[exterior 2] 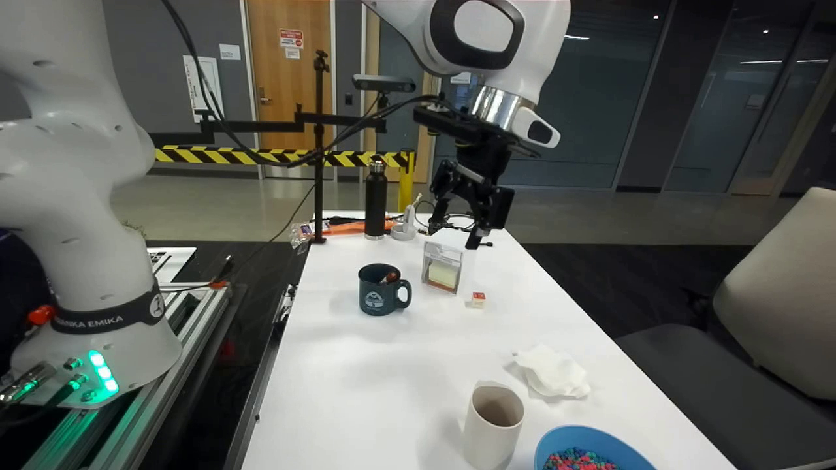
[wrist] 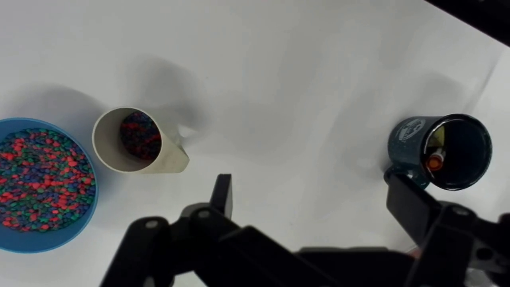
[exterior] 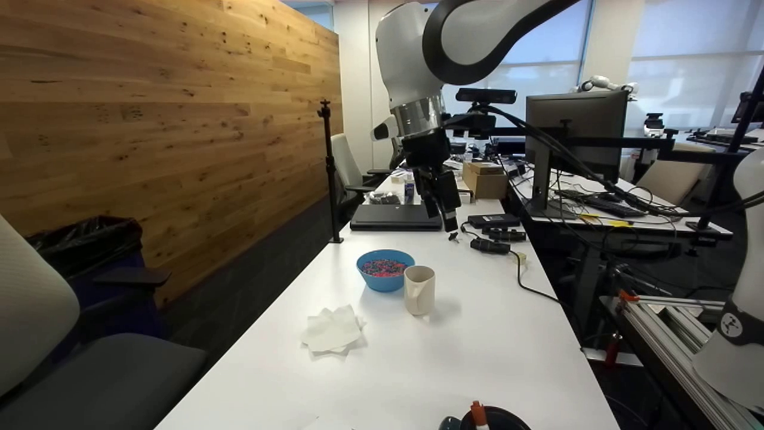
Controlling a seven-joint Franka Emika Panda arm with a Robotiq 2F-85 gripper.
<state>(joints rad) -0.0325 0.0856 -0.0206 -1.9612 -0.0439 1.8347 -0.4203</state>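
The gripper [wrist: 312, 195] is held wide, empty, above the table [exterior: 465, 364]. The cup [exterior: 418, 292] is placed midway between the long edges; its gravel [wrist: 140, 137] could be spilled if the handle [wrist: 173, 158] were clipped by a finger [wrist: 223, 194].

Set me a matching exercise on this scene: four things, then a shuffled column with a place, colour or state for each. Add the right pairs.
Things
1. hand
2. pale mug
3. bowl
4. dark mug

Descriptions
A. has an orange-capped marker inside
B. open, holding nothing
C. blue, with coloured bits in it
D. stands beside the bowl

Right pairs: 1-B, 2-D, 3-C, 4-A
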